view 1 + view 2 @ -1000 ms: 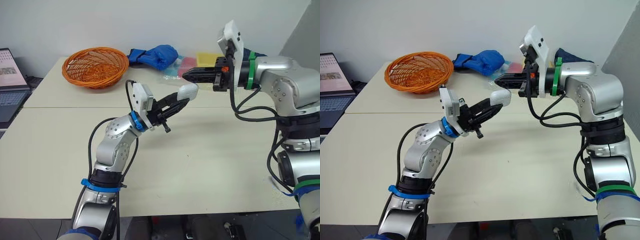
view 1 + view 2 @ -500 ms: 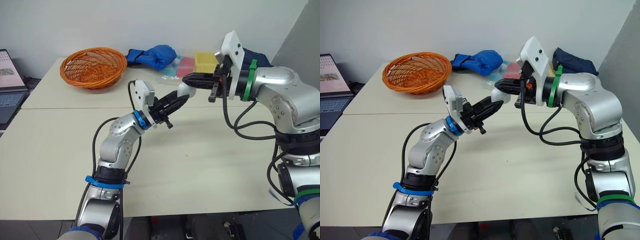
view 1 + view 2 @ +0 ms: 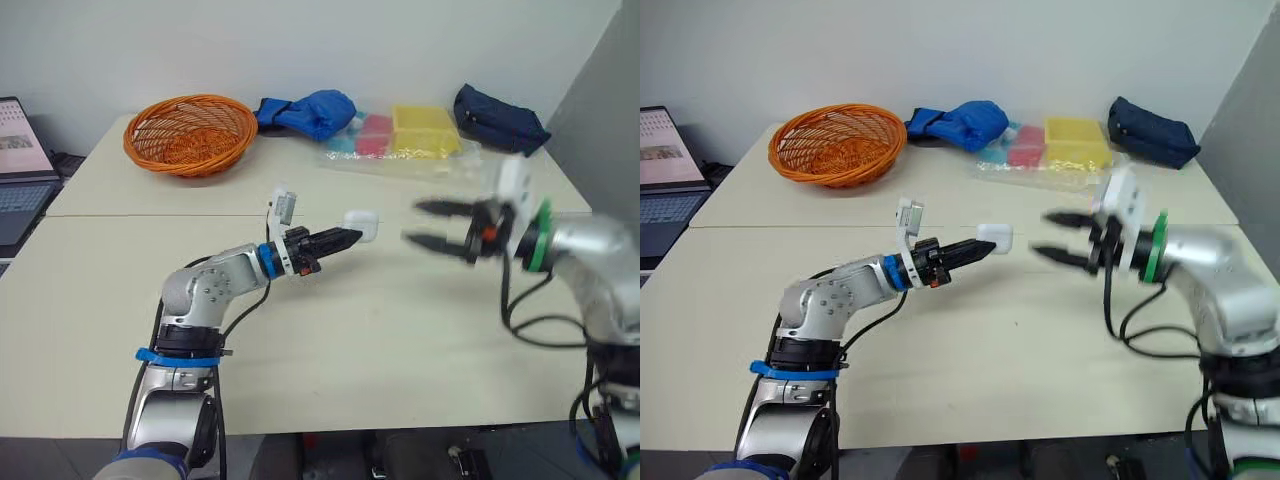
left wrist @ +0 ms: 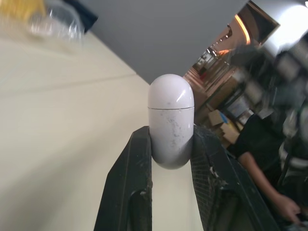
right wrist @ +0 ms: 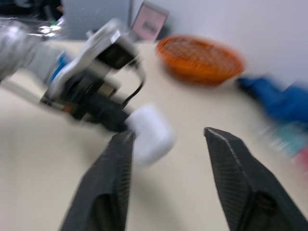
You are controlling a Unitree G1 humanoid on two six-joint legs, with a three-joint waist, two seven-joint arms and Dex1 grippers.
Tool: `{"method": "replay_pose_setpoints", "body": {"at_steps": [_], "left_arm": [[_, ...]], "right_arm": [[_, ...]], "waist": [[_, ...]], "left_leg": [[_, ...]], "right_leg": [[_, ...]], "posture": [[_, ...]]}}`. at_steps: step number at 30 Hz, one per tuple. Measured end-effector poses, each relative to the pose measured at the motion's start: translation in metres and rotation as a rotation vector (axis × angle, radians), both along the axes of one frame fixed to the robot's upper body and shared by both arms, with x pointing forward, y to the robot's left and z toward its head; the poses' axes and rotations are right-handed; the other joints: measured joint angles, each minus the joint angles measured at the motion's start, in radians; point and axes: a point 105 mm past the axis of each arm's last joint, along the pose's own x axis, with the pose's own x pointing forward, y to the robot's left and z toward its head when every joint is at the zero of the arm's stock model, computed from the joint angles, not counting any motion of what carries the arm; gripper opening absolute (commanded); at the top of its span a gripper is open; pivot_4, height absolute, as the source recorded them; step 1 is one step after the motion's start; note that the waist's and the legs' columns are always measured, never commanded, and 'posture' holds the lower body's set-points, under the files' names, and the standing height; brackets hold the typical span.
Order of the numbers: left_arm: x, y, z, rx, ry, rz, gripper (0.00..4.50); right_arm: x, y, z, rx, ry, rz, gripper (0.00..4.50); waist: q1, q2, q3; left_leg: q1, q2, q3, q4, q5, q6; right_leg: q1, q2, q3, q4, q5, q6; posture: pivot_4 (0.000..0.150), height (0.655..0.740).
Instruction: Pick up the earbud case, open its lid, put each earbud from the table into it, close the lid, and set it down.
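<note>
Gripping the earbud case point(image 4: 171, 120) by its lower half with the left jaws, pinched from both sides just under the seam. Lid end left bare and pointing up, probably to keep it free for pressing shut. Lid shut, judging by the closed seam. Held raised over the desk point(image 3: 400, 330), clear of its surface, likely for access from the other side. Spread wide on the right: jaws open, empty, level with the case, near it but not touching. Seemingly backing away after pressing the lid shut. Farther back along the desk: orange basket point(image 3: 190, 133), blue bundle point(image 3: 310, 108), yellow box point(image 3: 425, 130), dark pouch point(image 3: 497, 118), all well apart from the work. Opening already done.
</note>
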Motion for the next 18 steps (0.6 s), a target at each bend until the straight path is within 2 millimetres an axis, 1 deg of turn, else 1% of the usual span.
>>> {"method": "replay_pose_setpoints", "body": {"at_steps": [2, 3, 5, 6, 9, 15, 17, 18], "left_arm": [[0.003, -0.003, -0.019, 0.021, 0.127, 0.030, 0.73], [0.003, 0.000, -0.031, 0.034, 0.194, 0.054, 0.73], [0.000, 0.007, -0.055, 0.052, 0.312, 0.092, 0.73], [-0.001, 0.011, -0.062, 0.053, 0.354, 0.109, 0.73], [0.000, 0.010, -0.065, 0.059, 0.383, 0.126, 0.73], [0.001, 0.006, -0.077, 0.098, 0.444, 0.180, 0.73], [0.001, 0.007, -0.081, 0.115, 0.454, 0.196, 1.44], [0.002, 0.008, -0.082, 0.118, 0.455, 0.200, 1.69]], "right_arm": [[-0.009, -0.001, -0.007, -0.024, -0.018, 0.031, 4.33], [-0.014, -0.002, -0.013, -0.034, -0.016, 0.049, 4.42], [-0.019, -0.004, -0.027, -0.053, 0.005, 0.062, 4.42], [-0.020, -0.004, -0.033, -0.057, 0.015, 0.063, 4.42], [-0.020, 0.002, -0.036, -0.041, 0.007, 0.076, 4.42], [-0.016, 0.006, -0.045, -0.061, 0.003, 0.058, 4.42], [-0.013, 0.004, -0.048, -0.065, 0.006, 0.047, 4.50], [-0.012, 0.002, -0.048, -0.068, 0.007, 0.039, 4.50]], "waist": [[-0.001, 0.000, 0.000], [-0.002, -0.001, 0.000], [-0.004, -0.001, 0.000], [-0.005, -0.001, 0.000], [-0.005, -0.001, 0.000], [-0.005, -0.001, 0.000], [-0.006, -0.001, 0.000], [-0.006, -0.001, 0.000]], "left_leg": [[0.004, 0.000, 0.000, 0.000, 0.000, 0.000], [0.006, 0.000, 0.000, 0.000, 0.000, 0.000], [0.008, 0.000, 0.000, 0.000, 0.000, 0.000], [0.008, 0.000, 0.000, 0.000, 0.000, 0.000], [0.012, 0.000, 0.000, 0.000, 0.000, 0.000], [0.014, -0.001, 0.001, -0.001, 0.000, 0.000], [0.014, -0.001, 0.001, -0.002, 0.000, 0.000], [0.015, -0.001, 0.001, -0.002, 0.000, 0.000]], "right_leg": [[0.003, 0.000, 0.000, 0.000, 0.000, 0.001], [0.005, 0.000, 0.000, 0.000, 0.000, 0.000], [0.004, 0.001, 0.000, 0.002, 0.000, 0.000], [0.004, 0.001, 0.000, 0.003, 0.000, 0.000], [0.006, 0.001, 0.000, 0.004, 0.000, -0.001], [0.007, 0.001, 0.004, 0.004, 0.001, -0.001], [0.007, 0.001, 0.004, 0.004, 0.001, -0.001], [0.007, 0.002, 0.004, 0.004, 0.001, -0.001]], "posture": [[0.150, 0.7400], [0.150, 0.7400], [0.150, 0.7400], [0.150, 0.7400], [0.150, 0.7400], [0.150, 0.7400], [0.150, 0.7400], [0.150, 0.7400]]}}
